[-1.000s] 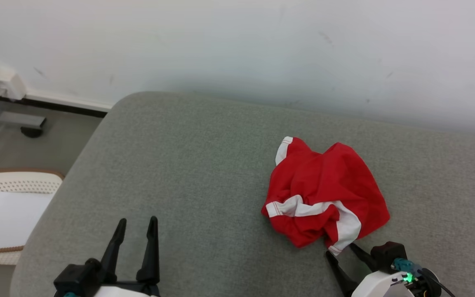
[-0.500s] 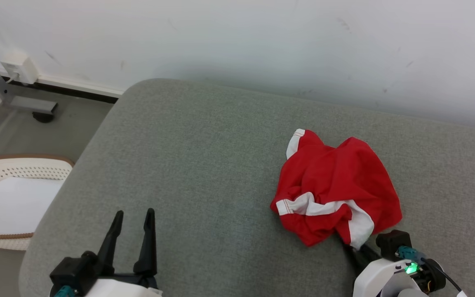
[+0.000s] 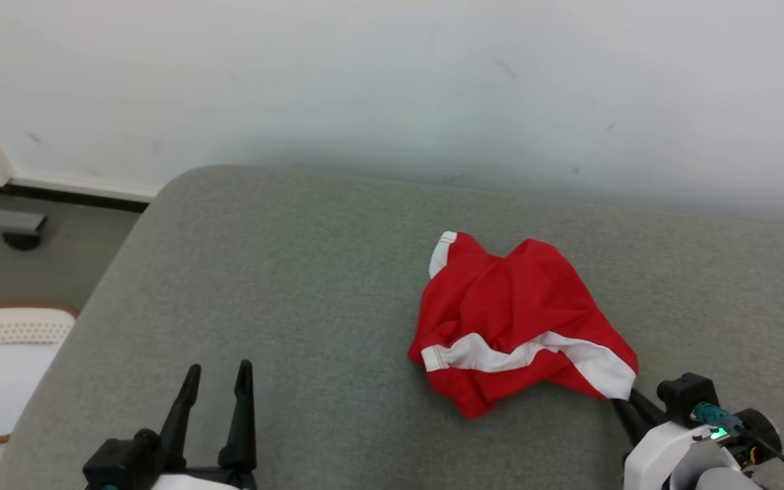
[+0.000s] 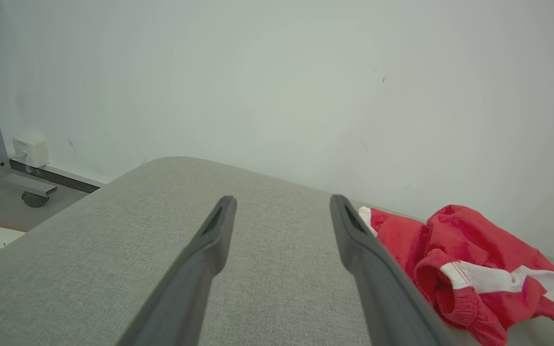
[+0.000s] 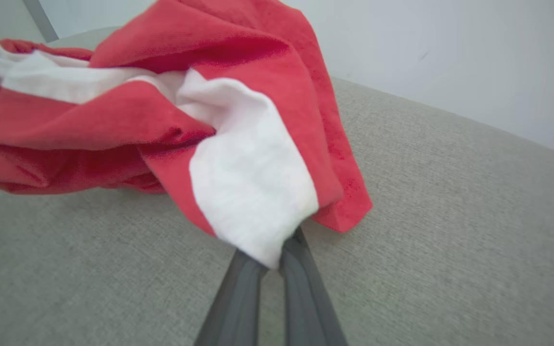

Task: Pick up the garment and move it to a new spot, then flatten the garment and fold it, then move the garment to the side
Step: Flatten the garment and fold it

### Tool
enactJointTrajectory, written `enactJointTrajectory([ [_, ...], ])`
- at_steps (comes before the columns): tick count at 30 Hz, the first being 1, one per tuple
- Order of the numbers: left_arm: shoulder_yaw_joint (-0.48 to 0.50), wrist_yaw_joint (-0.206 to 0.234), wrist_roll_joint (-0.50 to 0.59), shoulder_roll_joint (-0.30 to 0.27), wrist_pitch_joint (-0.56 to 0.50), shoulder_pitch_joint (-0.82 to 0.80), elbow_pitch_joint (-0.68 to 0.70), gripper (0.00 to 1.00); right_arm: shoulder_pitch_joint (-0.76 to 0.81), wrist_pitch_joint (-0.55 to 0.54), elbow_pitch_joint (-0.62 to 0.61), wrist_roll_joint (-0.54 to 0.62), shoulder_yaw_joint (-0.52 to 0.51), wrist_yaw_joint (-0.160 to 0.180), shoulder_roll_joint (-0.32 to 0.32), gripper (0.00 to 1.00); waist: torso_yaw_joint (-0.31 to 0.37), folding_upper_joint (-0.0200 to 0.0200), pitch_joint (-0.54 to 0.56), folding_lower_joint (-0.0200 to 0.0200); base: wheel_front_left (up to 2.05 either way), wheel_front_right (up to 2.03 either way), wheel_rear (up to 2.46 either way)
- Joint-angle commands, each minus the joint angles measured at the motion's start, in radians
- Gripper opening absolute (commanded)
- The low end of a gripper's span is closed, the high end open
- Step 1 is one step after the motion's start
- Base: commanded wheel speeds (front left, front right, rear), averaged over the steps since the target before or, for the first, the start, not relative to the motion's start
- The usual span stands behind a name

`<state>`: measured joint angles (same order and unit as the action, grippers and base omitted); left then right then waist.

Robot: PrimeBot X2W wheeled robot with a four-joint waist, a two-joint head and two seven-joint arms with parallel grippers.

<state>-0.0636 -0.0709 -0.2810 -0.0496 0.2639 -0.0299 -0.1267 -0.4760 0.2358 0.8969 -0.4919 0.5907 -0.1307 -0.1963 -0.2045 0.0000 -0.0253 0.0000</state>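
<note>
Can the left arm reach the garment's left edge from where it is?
Probably yes: the left gripper is open, and only bare grey cushion lies between it and the garment, whose white corner the right gripper pinches.

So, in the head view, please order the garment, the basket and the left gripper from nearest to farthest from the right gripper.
1. Garment: clamped in its jaws, at the right.
2. Left gripper: lower left.
3. Basket: far left edge.

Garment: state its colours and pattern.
The garment is red with white bands; the right wrist view shows it best.
</note>
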Motion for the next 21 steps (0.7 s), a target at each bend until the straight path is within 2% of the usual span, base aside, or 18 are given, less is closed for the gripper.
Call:
enactJointTrajectory([
  [1,0.003,0.002,-0.004,-0.003,0.0,0.016,0.0,1.0,-0.005,-0.004,-0.018,0.014,0.004,0.0,-0.025,0.0,0.033,0.0,0.018,0.0,0.0,0.0,0.0],
  [5,-0.001,0.008,-0.014,-0.003,0.0,0.026,0.006,1.0,0.017,-0.039,-0.08,0.059,0.021,0.0,-0.094,0.0,0.081,0.0,0.029,0.0,0.0,0.0,0.0],
  [9,-0.004,0.011,-0.016,-0.003,0.0,0.033,0.007,1.0,0.045,-0.112,-0.159,0.108,0.081,0.0,-0.182,0.0,0.131,0.0,0.033,0.0,0.0,0.0,0.0],
  [16,-0.004,0.007,-0.015,-0.003,0.0,0.021,0.005,1.0,0.084,-0.216,-0.293,0.103,0.125,0.0,-0.339,0.0,0.192,0.0,0.025,0.0,0.0,0.0,0.0],
  [21,-0.003,0.004,-0.017,-0.003,0.0,0.012,0.0,1.0,0.113,-0.232,-0.322,0.074,0.111,0.0,-0.375,0.0,0.211,0.0,0.014,0.0,0.0,0.0,0.0],
])
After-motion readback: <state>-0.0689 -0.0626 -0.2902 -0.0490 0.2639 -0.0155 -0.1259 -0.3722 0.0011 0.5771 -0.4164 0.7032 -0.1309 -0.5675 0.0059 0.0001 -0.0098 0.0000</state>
